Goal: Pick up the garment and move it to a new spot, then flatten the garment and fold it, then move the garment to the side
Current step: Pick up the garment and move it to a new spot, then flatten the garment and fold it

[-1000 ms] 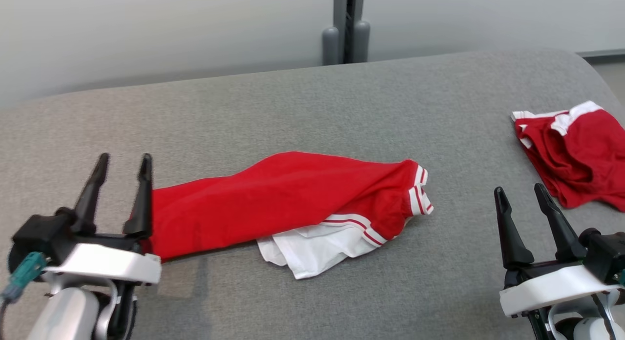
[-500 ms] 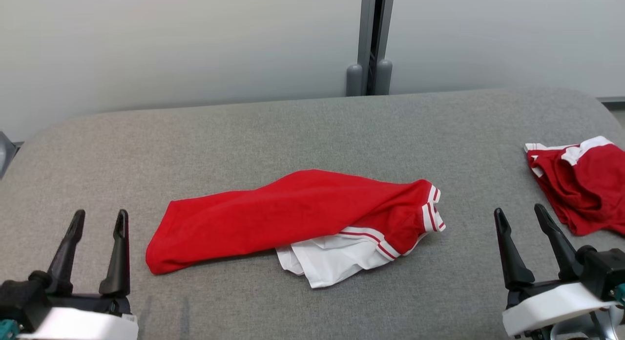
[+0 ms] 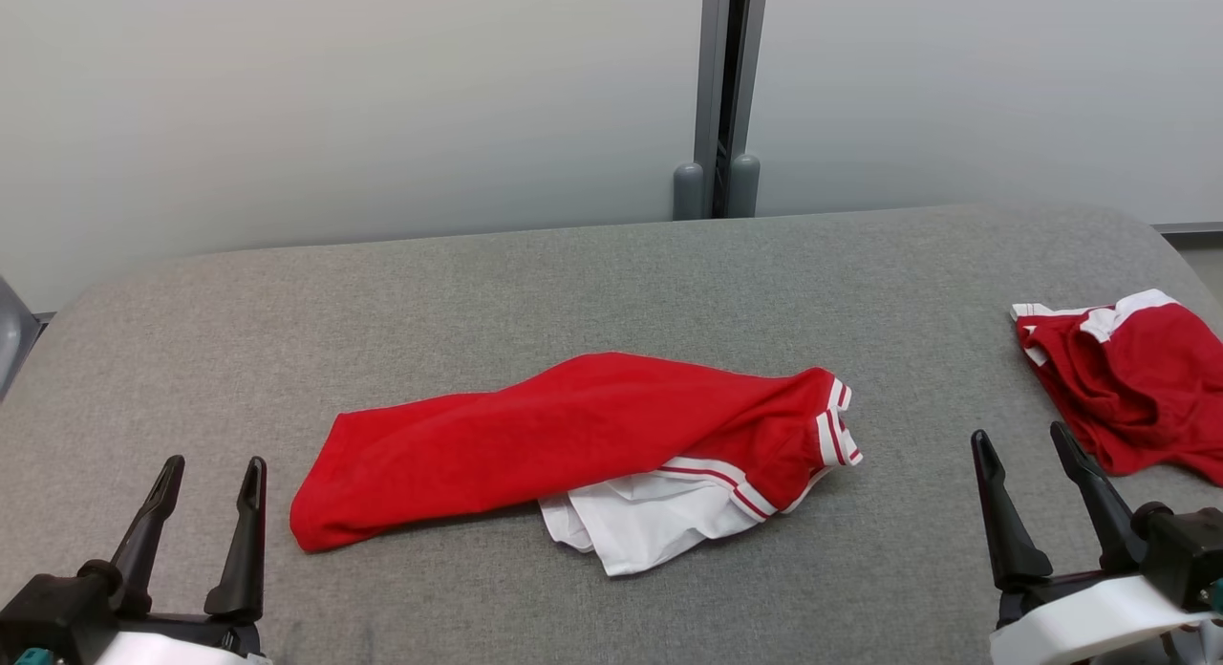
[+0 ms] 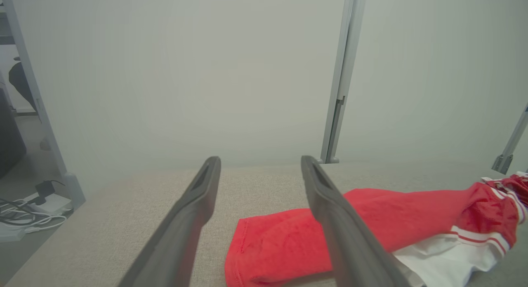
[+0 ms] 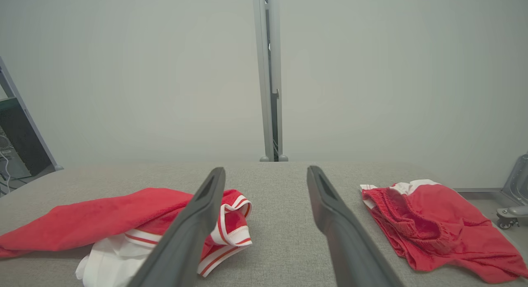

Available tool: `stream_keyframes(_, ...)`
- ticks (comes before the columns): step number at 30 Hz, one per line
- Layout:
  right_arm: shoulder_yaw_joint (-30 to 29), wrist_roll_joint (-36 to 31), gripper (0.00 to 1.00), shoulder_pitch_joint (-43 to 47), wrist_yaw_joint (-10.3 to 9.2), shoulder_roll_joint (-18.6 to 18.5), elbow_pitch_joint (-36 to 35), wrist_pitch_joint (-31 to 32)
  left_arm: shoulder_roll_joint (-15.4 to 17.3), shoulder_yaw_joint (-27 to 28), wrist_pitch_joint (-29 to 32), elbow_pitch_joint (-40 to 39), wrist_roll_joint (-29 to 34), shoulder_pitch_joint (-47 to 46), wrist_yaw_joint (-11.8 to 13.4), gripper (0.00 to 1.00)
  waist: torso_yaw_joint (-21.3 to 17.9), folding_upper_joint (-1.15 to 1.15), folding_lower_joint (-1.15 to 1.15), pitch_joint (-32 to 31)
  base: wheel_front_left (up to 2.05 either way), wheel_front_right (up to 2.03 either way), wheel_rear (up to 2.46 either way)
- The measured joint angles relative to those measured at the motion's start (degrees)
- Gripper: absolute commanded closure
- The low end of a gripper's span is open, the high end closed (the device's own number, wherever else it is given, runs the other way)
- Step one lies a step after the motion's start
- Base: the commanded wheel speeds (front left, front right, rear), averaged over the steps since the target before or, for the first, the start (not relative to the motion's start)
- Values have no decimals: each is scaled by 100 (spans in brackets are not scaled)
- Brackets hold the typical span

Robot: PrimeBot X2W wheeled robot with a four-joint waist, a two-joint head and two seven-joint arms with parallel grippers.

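The garment [image 3: 573, 436] lies crumpled on the grey padded surface [image 3: 573, 273], between the two grippers and a little ahead of them. It is red, with a white part and red-and-white striped bands at one end.

The left gripper [image 3: 215, 464] is released: its two dark fingers stand apart and nothing is between them. The garment is ahead of it and to its right. The plain red end is the nearest part to this gripper, near its right finger, but a strip of grey surface shows between them, so they are not touching. In the left wrist view the right finger crosses in front of the red cloth, and the cloth lies lower and further on.

The right gripper [image 3: 1020, 434] is also released and holds nothing. The garment is ahead of it and to its left, well apart. The striped end and the white part are the side turned toward this gripper.

A second red garment [image 3: 1127, 397] with white edges lies ahead of the right gripper and to its right, near the tip of its right finger, but apart from it.
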Motion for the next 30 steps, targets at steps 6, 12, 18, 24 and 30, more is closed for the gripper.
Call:
stream_keyframes(6, -14, 24, 0, 34, 0, 0, -53, 37, 20, -40, 81, -46, 19, 19, 57, 0, -9, 0, 0, -3, 0, 0, 0)
stream_keyframes(12, -20, 40, 0, 37, 0, 0, -79, 59, 41, -86, 145, -87, 37, 27, 109, 0, -10, 0, 0, 6, 0, 0, 0)
stream_keyframes(18, 26, 41, 0, 43, 0, 1, -88, 93, 58, -111, 185, -142, 49, 47, 170, 0, 1, 0, 0, 36, 0, 0, 0)
stream_keyframes(24, 443, -32, 0, -94, 0, -90, -113, 167, 76, -125, 201, -213, 69, 49, 209, 0, 42, 0, 0, 86, 0, 0, 0)
stream_keyframes(30, 1749, -100, 0, -511, 0, -818, 27, 532, 49, -233, 202, -292, 79, -81, 200, 0, 169, 0, 0, 225, 0, 0, 0)
